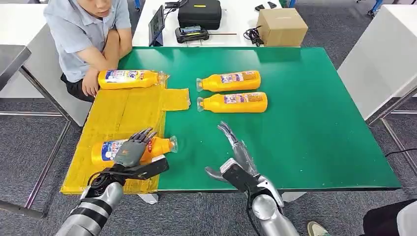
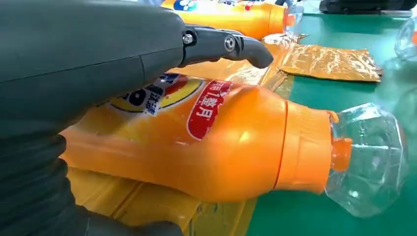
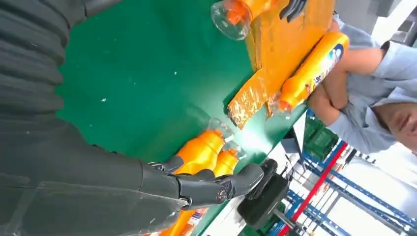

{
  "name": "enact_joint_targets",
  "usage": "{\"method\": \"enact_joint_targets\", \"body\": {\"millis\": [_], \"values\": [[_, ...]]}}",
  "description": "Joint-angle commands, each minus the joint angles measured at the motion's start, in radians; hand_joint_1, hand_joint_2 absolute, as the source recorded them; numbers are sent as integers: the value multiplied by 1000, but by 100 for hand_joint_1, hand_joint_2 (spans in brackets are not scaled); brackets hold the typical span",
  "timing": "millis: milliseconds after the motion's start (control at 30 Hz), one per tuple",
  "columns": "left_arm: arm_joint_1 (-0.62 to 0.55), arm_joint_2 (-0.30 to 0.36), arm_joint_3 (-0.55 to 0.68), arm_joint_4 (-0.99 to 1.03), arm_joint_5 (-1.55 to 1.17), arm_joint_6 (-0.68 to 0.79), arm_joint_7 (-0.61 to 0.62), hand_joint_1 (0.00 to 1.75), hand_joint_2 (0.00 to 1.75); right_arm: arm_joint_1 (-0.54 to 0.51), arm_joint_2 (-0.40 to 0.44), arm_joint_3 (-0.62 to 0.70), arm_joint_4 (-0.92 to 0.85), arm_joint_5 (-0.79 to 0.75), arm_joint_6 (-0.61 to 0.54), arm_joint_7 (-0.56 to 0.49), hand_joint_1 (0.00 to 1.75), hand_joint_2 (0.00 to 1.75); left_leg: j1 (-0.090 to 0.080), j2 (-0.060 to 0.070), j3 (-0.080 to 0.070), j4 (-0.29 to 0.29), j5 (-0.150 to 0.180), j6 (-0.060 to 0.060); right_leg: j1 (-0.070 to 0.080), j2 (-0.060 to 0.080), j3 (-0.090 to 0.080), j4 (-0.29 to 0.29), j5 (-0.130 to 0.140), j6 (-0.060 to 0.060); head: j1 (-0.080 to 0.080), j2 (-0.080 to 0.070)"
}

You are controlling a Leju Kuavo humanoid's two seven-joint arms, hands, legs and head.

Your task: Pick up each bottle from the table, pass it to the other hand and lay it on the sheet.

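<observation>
An orange bottle (image 1: 104,150) with a clear cap (image 2: 369,157) lies on its side on the yellow sheet (image 1: 123,110), its neck sticking out over the green table (image 1: 305,123). My left hand (image 1: 132,151) hovers over its body with fingers (image 2: 226,44) stretched straight and clear of it, thumb alongside. A second bottle (image 1: 128,78) lies at the sheet's far end. Two more bottles (image 1: 231,81) (image 1: 235,102) lie side by side on the green mat. My right hand (image 1: 236,152) is open above the mat, near the front edge, fingers (image 3: 216,187) extended toward that pair (image 3: 201,147).
A person (image 1: 83,34) sits at the far left corner, forearms resting by the far bottle. Behind the green table stand a cardboard box (image 1: 282,27), a black case (image 1: 199,13) and a tablet (image 1: 157,24). White tables flank both sides.
</observation>
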Motion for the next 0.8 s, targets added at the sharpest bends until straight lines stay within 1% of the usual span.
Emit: {"method": "enact_joint_targets", "body": {"millis": [33,67,100,167,200,267,300,333,567,600,700,800], "values": [[-19,8,-22,76,-62,128,-1,0,175,-45,1,-24,75,-4,9,-3,0,175,1,2,2,-1,0,-2,1,1,2,-1,0,-2,0,0],[-2,2,-25,26,-94,206,-12,0,175,-47,1,-18,75,-3,9,-3,0,175,1,2,2,0,0,-1,1,1,2,-1,0,-2,0,0],[8,-3,-26,1,-109,250,-18,0,175,-49,1,-15,76,0,8,-4,0,175,2,2,3,0,-1,-2,2,2,2,0,0,-3,0,0],[51,-23,-28,-107,-150,334,-25,0,175,-52,0,-5,84,9,-2,-5,0,175,1,1,1,0,0,-1,1,1,1,0,0,-1,0,0],[71,-39,-21,-157,-149,383,-42,0,175,-52,3,-5,88,8,-10,-7,0,175,2,2,3,0,-1,-2,2,1,2,0,-1,-2,0,0],[108,-62,-28,-248,-148,420,-48,0,175,-53,6,1,93,14,-28,-11,0,175,1,1,1,1,-1,-2,1,0,1,0,-1,-1,0,0],[130,-82,-34,-301,-122,424,-63,0,175,-48,10,-3,91,13,-39,-11,0,175,2,1,2,1,-2,-2,2,-1,3,0,-2,-2,0,0],[138,-87,-39,-322,-124,410,-57,0,175,-48,11,-3,90,13,-39,-11,0,175,1,0,1,1,-1,-2,2,-1,1,0,-1,-1,0,0],[143,-80,-44,-326,-121,407,-59,0,175,-47,10,-4,88,13,-39,-11,0,175,1,1,-1,0,-1,-1,1,1,0,-1,0,-2,0,0],[147,-84,-49,-333,-105,427,-83,0,175,-48,12,-6,87,12,-42,-12,0,175,1,1,0,0,-2,-2,1,1,0,0,-1,-2,0,0],[202,-110,-80,-428,-6,370,-122,0,175,-37,15,-13,75,15,-52,-12,0,175,1,1,1,1,-2,-2,2,1,1,-1,-1,-2,0,0],[237,-106,-127,-492,44,290,-117,0,175,-23,8,-17,59,31,-52,-7,0,175,1,1,1,0,-2,-2,1,0,1,-1,-2,-2,0,0]]}}
